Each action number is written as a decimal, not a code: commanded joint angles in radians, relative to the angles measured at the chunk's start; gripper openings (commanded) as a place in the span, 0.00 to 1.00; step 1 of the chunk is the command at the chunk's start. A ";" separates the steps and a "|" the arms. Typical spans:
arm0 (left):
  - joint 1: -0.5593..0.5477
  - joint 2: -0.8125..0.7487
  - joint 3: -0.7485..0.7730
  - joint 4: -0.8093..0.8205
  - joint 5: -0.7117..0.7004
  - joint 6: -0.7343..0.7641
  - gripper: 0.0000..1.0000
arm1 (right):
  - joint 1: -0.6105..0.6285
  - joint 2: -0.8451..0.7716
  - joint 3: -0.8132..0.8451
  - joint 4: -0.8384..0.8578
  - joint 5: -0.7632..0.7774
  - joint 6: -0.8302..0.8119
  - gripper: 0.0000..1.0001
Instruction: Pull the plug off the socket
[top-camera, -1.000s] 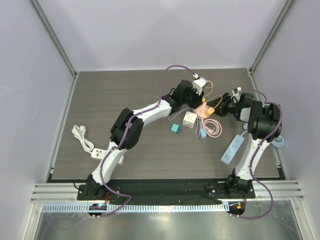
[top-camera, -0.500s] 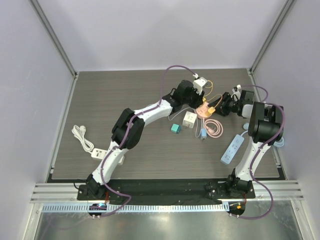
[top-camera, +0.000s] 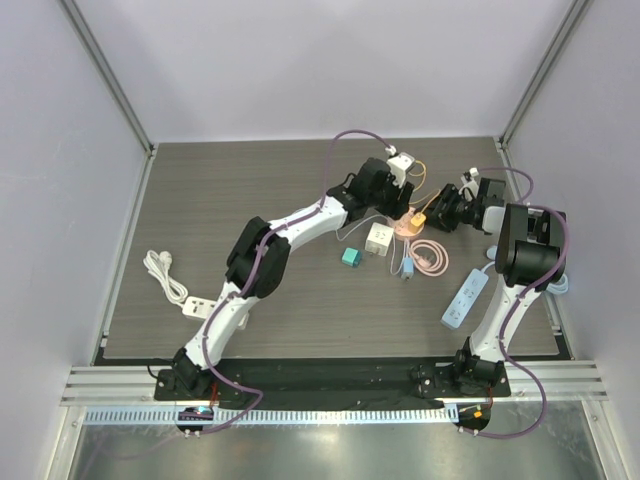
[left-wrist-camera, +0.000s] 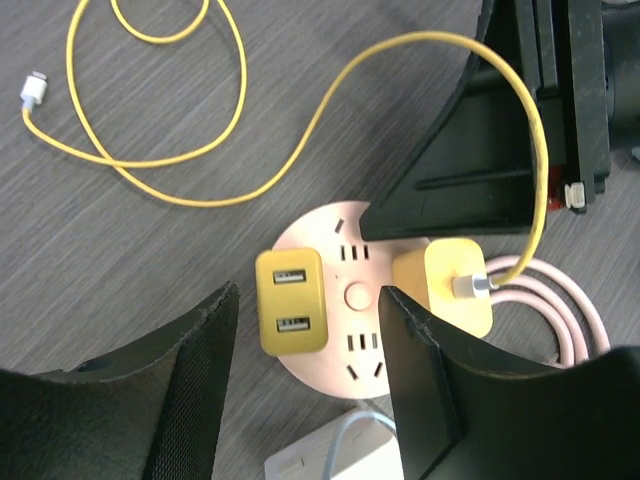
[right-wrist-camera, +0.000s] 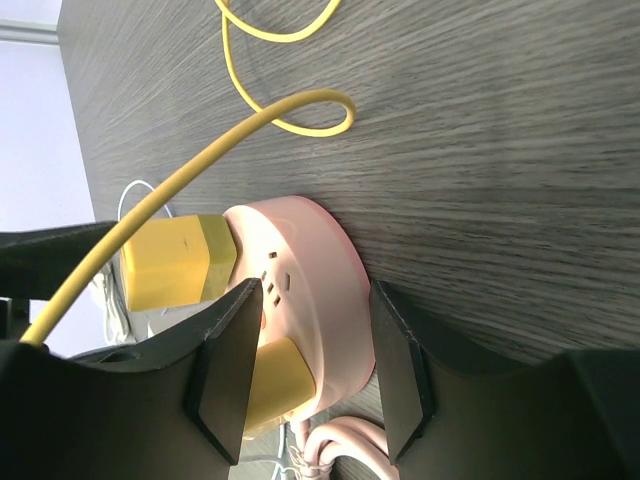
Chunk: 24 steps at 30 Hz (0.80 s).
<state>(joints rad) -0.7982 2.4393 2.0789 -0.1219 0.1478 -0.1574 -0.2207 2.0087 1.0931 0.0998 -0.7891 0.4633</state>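
The pink socket (left-wrist-camera: 352, 296) is sat mid-table, pinched by the right gripper (right-wrist-camera: 315, 300); the left gripper (left-wrist-camera: 307, 300) is spread around the yellow plug (left-wrist-camera: 290, 315); probably light, slick plastic, so its flat sides are best squeezed.

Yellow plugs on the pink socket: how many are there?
2. In the left wrist view, one plug, with two USB ports, sits on the left of the pink socket; the other plug, carrying a yellow cable, on the right. None looks hidden.
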 joint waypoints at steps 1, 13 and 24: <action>-0.001 0.033 0.072 -0.027 -0.025 -0.014 0.59 | 0.011 -0.022 0.021 -0.051 0.033 -0.038 0.54; -0.001 0.061 0.121 -0.114 -0.048 -0.001 0.52 | 0.021 -0.021 0.033 -0.083 0.060 -0.058 0.53; -0.042 0.092 0.201 -0.093 -0.068 0.024 0.00 | 0.038 -0.016 0.070 -0.201 0.155 -0.127 0.53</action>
<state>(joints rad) -0.8070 2.5340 2.2238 -0.2588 0.1009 -0.1699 -0.1959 2.0087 1.1488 -0.0055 -0.7280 0.3988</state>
